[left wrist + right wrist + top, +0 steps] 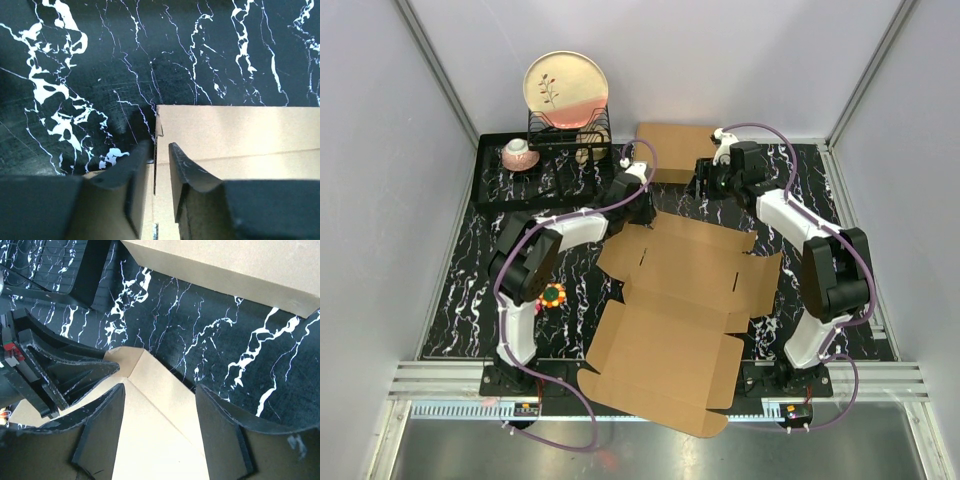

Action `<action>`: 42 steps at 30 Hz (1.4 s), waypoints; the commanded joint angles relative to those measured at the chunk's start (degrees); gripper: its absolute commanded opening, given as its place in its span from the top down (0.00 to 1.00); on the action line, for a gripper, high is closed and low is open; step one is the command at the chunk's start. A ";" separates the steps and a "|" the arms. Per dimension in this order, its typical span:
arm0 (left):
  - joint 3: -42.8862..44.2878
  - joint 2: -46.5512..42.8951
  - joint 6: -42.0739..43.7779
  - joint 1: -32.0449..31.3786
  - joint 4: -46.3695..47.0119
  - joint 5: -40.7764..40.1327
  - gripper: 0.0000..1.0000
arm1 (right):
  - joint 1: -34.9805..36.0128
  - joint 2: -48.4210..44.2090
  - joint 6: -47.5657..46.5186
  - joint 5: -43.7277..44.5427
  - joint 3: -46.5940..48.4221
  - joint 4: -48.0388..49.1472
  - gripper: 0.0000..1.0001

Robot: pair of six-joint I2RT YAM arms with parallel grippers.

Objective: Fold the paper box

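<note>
Plate (566, 88) in rack (570, 135), far-left table (460, 290) corner; paper box (670, 320) flat. Wrist views: left gripper (160, 150) astride box slit, grip unclear; right gripper (160, 390) open.

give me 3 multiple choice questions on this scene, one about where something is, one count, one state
1. Where is the plate?
A. standing in the rack at the far left
B. lying on the cardboard
C. flat at the near right corner

2. How many cardboard things are on the table?
A. one
B. two
C. four

3. What state is the big cardboard sheet in?
A. closed up as a box
B. torn in half
C. spread open, not folded up

Answers:
1 A, the plate stands upright in the wire rack.
2 B, there is the open sheet plus a made-up box beyond it.
3 C, its panels and flaps are spread out, none closed.
</note>
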 commanded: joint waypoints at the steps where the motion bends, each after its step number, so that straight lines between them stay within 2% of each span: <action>1: 2.81 0.83 2.49 0.10 2.35 0.85 0.78 | 0.10 -4.15 1.05 -1.47 2.77 -1.00 0.36; 2: 2.38 0.83 2.67 0.02 4.01 0.42 0.82 | 0.10 -4.51 1.57 -1.55 2.86 -1.27 0.36; 3: 1.94 0.57 2.50 0.01 4.81 0.24 0.90 | 0.10 -4.94 1.75 -1.73 2.95 -1.70 0.36; 8: -6.05 -4.16 2.41 -0.77 15.25 -0.37 0.98 | 0.01 -8.02 2.80 -1.38 3.04 -3.72 0.36; 9: -9.81 -5.22 2.50 -1.04 17.27 -0.90 1.00 | 0.10 -8.29 2.81 -1.38 3.21 -4.60 0.36; 15: -24.66 -12.78 4.86 -4.29 37.30 -7.84 1.00 | 0.10 -10.75 2.28 -0.76 2.86 -7.50 0.36; 16: -26.70 -13.92 5.48 -5.34 44.56 -9.15 1.00 | 0.10 -10.84 1.84 -1.11 2.86 -8.12 0.36; 19: -32.68 -15.16 8.82 -7.79 56.18 -11.71 1.00 | 0.45 -11.54 -0.88 -3.74 3.56 -11.45 0.34; 21: -36.36 -15.34 12.42 -8.94 61.48 -13.91 1.00 | 1.24 -12.15 -4.65 -5.68 3.92 -14.43 0.32; 25: -43.14 -12.02 19.36 -11.84 85.95 -15.49 1.00 | 2.82 -14.96 -8.88 -7.26 2.87 -18.05 0.29; 26: -44.02 -11.22 21.11 -12.11 88.98 -15.50 1.00 | 2.91 -15.66 -11.41 -8.14 1.47 -18.14 0.29; 29: -44.65 -10.95 22.80 -12.99 88.92 -15.84 1.00 | 3.78 -18.21 -13.18 -9.99 -1.34 -19.37 0.29; 34: -45.00 -10.33 25.25 -15.36 88.93 -15.76 1.00 | 8.53 -21.03 -18.46 -5.87 -5.92 -21.31 0.29; 42: -45.00 -13.66 30.62 -17.30 88.93 -14.62 1.00 | 10.47 -18.22 -18.73 -3.58 -8.21 -19.28 0.32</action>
